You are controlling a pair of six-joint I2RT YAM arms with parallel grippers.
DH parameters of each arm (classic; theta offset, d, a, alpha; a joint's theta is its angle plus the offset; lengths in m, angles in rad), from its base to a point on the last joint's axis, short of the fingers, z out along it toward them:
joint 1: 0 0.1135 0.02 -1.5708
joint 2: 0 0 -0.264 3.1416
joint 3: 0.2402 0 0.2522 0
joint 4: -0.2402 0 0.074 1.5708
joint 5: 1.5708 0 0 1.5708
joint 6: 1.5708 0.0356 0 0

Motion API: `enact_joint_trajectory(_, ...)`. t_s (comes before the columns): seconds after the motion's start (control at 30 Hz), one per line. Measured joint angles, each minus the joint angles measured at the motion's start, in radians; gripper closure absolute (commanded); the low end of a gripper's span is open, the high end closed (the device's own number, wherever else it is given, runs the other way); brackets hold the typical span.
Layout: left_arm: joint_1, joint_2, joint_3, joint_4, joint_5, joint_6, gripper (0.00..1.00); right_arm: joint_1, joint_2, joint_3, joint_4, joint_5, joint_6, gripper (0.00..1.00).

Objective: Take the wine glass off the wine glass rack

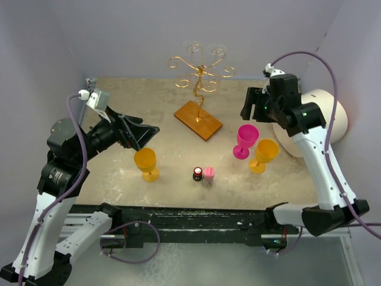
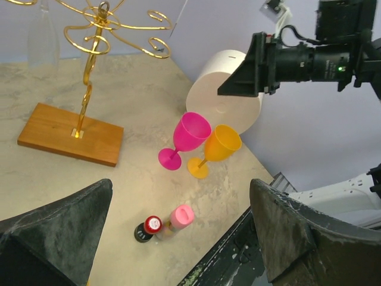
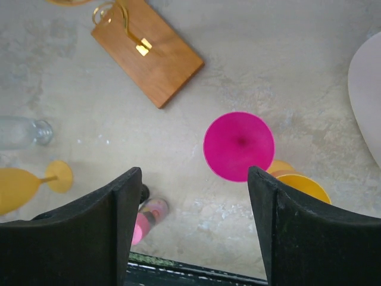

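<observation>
- My right end effector [image 3: 193,179] is spread wide with nothing between the fingers. It hangs above the pink wine glass [image 3: 239,146] and does not touch it.
- The pink wine glass stands upright on the surface [image 1: 166,101], off the rack [image 1: 200,74]. It's at 4 o'clock of the wooden base [image 1: 198,120], clear of it.
- The rack stands upright at 12 o'clock on the surface: gold wire, scroll arms on top.
- One clear glass [image 1: 191,47] hangs at the rack's top at 11 o'clock and a second clear glass [image 1: 219,49] at 1 o'clock. Both are faint.
- An orange glass [image 1: 265,154] stands upright at 4 o'clock of the pink one, just beside it. I can't tell if they touch.
- My left end effector [image 2: 181,196] is open as wide as it goes and empty, at 9 o'clock on the surface.
- A second orange glass [image 1: 146,164] stands upright near it, at 7 o'clock of the wooden base.
- A dark bottle [image 1: 197,174] and a pink bottle [image 1: 209,174] stand side by side at 6 o'clock of the base.
- A white roll [image 1: 321,119] sits at the 3 o'clock edge, by my right arm.
</observation>
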Motion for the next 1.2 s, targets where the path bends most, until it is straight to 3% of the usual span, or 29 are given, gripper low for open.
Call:
enact_joint_trajectory(0.3,-0.024,-0.014,0.036,-0.146,-0.013,0.073,0.01,-0.137,-0.042,-0.014,0.166,-0.149,0.112,0.17)
enact_joint_trajectory(0.37,-0.036,-0.042,0.039,-0.193,-0.017,0.096,0.01,-0.143,0.064,0.093,0.245,-0.227,0.159,0.15)
enact_joint_trajectory(0.77,-0.036,-0.097,0.068,-0.257,-0.113,0.161,0.01,-0.175,0.403,0.428,0.394,-0.331,0.214,0.16)
enact_joint_trajectory(1.2,-0.036,-0.067,0.068,-0.272,-0.158,0.181,0.01,-0.180,0.736,0.675,0.543,-0.399,0.261,0.30)
